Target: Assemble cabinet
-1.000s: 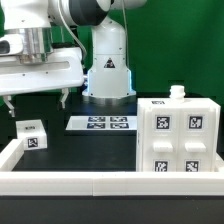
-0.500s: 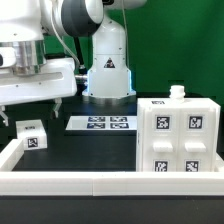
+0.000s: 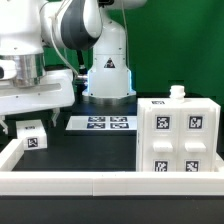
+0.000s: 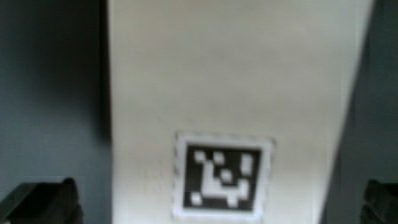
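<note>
The cabinet (image 3: 180, 137) is a large white box with square marker tags on its front and stands at the exterior view's right. A small white tagged part (image 3: 32, 136) lies on the dark table at the exterior view's left. My gripper (image 3: 27, 119) hangs just above that part, open. In the wrist view the white part (image 4: 222, 90) with one tag fills the middle. The dark fingertips (image 4: 39, 200) show on either side of it, apart from it. The gripper (image 4: 208, 202) holds nothing.
The marker board (image 3: 100, 123) lies flat on the table in front of the robot base (image 3: 108, 75). A white rim (image 3: 70, 183) borders the table's near edge and its left side. A small white knob (image 3: 177, 92) sits on the cabinet's top.
My gripper has moved down and toward the exterior view's left, ending just above the small white tagged part. The cabinet and the marker board have not moved.
</note>
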You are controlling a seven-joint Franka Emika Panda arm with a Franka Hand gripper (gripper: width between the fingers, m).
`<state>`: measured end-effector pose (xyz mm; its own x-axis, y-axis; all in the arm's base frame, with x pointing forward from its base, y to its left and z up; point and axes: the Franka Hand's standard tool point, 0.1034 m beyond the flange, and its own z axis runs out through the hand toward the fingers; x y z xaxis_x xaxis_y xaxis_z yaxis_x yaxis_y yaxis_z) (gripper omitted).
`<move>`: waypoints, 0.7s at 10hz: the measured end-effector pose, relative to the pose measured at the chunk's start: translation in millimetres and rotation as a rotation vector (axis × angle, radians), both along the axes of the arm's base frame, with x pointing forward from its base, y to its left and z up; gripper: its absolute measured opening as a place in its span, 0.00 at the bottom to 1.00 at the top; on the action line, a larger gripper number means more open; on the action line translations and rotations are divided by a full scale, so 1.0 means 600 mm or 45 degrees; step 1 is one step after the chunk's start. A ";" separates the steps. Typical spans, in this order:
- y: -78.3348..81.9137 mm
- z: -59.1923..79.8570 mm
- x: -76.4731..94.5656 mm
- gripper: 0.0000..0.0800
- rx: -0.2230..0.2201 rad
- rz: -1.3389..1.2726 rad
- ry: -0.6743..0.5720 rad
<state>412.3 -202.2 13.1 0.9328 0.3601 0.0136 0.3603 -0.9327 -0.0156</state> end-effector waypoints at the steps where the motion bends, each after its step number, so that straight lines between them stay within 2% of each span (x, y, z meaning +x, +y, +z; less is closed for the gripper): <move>1: -0.004 -0.006 -0.008 1.00 -0.006 0.001 -0.001; 4: 0.002 -0.011 -0.016 0.97 -0.018 0.000 -0.011; 5: 0.001 -0.011 -0.016 0.75 -0.018 0.000 -0.010; 6: 0.002 -0.011 -0.016 0.68 -0.018 0.001 -0.010; 7: 0.003 -0.010 -0.015 0.68 -0.018 0.002 -0.012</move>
<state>403.3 -200.6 7.1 0.9321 0.3618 0.0171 0.3618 -0.9322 0.0010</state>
